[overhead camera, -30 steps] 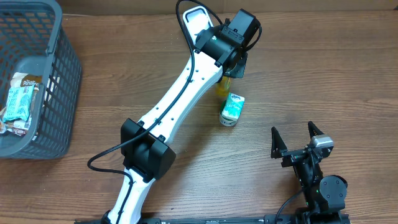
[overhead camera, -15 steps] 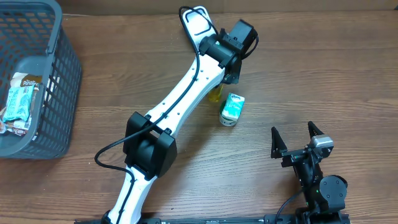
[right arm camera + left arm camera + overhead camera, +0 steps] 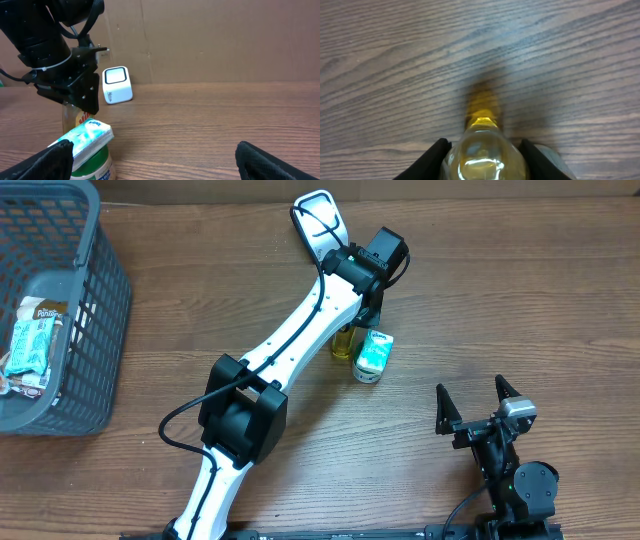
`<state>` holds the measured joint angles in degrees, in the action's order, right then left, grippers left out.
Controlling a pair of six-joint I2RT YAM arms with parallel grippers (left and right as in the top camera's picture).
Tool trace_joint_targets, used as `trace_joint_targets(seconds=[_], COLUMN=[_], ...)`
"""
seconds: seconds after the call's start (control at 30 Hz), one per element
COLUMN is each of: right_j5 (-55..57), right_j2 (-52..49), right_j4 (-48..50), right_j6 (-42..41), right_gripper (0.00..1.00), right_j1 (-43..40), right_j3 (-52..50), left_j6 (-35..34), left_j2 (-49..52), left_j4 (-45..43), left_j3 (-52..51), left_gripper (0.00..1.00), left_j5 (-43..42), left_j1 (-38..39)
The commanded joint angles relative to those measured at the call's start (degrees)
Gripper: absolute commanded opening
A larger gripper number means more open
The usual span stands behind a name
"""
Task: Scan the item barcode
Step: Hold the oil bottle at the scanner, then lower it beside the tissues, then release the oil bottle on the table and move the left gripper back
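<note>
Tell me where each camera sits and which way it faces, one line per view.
Overhead: above the table, looking straight down; left gripper, right gripper, basket, yellow bottle and carton show.
Left wrist: on the left arm, facing the table; its fingers flank the bottle.
Right wrist: low, facing across the table; its open fingers frame the carton and left gripper.
Shared: all three see the bottle.

The bottle is small and clear, holding yellow liquid, with a red-and-yellow label. It stands upright, just toward 1 o'clock from the desk's middle, and the left gripper's jaws sit close on either side. The scanner, a small white cube with a dark-rimmed window, stands at 2 o'clock from the bottle in the right wrist view.
</note>
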<state>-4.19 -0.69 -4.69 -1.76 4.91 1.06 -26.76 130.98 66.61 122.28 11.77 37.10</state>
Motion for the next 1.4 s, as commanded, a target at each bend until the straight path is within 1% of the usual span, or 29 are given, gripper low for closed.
trace_joint_targets(seconds=[0.0, 0.07, 0.2, 0.3, 0.4, 0.63, 0.73, 0.83, 1.0, 1.23, 1.37], right_j5=[0.5, 0.5, 0.5, 0.5, 0.5, 0.5, 0.5, 0.5, 0.5, 0.5, 0.5], right_j2=[0.52, 0.52, 0.52, 0.52, 0.52, 0.52, 0.52, 0.52, 0.52, 0.52, 0.52], right_j4=[0.24, 0.24, 0.24, 0.24, 0.24, 0.24, 0.24, 0.24, 0.24, 0.24, 0.24], right_j6=[-0.37, -0.37, -0.37, -0.37, -0.37, -0.37, -0.37, -0.37, -0.37, -0.37, -0.37], right_gripper=[1.0, 1.0, 1.0, 1.0, 1.0, 1.0, 1.0, 1.0, 1.0, 1.0, 1.0], right_j1=[-0.15, -0.15, -0.15, -0.15, -0.15, -0.15, -0.15, -0.15, -0.15, -0.15, -0.15], right_j3=[-0.59, -0.59, -0.59, -0.59, -0.59, -0.59, -0.59, -0.59, -0.59, -0.59, -0.59], left_j6=[-0.44, -0.44, 0.09, 1.11, 2.38, 2.99, 3.65, 3.65, 3.72, 5.35, 10.78], left_j2=[-0.04, -0.04, -0.22, -0.83, -1.81, -4.02, -5.38, -7.19, -12.68, -23.39, -28.87], left_j4=[1.05, 2.25, 3.82, 3.91, 4.42, 9.79, 12.31, 13.7, 15.39, 16.02, 16.33], left_j3=[0.07, 0.07, 0.13, 0.83, 2.99, 10.47, 14.21, 17.05, 21.57, 22.75, 22.75], left_gripper=[0.66, 0.71, 0.75, 0.84, 0.88, 0.96, 0.97, 0.95, 0.95, 0.96, 0.96], left_j5=[-1.16, -1.16, -2.16, -2.47, -2.64, -2.67, -2.4, -2.4, -2.38, -0.52, 2.49], left_j1=[-0.48, -0.48, -0.48, -0.5, -0.5, -0.59, -1.18, -2.36, -5.27, -10.99, -14.73])
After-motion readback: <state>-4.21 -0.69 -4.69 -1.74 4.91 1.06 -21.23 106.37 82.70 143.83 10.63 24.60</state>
